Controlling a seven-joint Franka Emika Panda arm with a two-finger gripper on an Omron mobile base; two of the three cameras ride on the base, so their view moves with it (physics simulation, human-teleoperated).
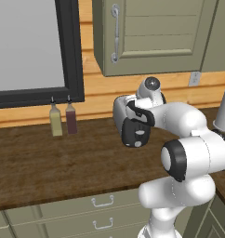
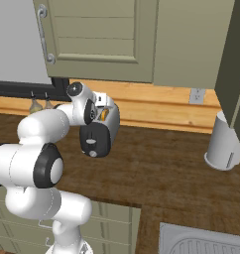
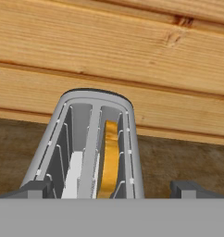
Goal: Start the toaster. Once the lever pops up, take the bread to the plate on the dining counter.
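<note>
Counter (image 1: 49, 162): toaster (image 1: 126, 118), bottles (image 1: 63, 118), paper towel roll.

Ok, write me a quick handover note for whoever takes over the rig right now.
Gripper: open, empty, poised just above the toaster's slots; one of the fingers sits off each side of it.
Toaster: on the brown counter near the wood wall, black knob end facing the robot.
Bread: standing on edge down in the right-hand slot, golden rim showing.
Done: arm brought over the toaster.
Can't tell: whether the lever has been pressed or has popped.
Left: confirm toasting is finished, lift the bread out, carry it to the plate on the dining counter.
</note>
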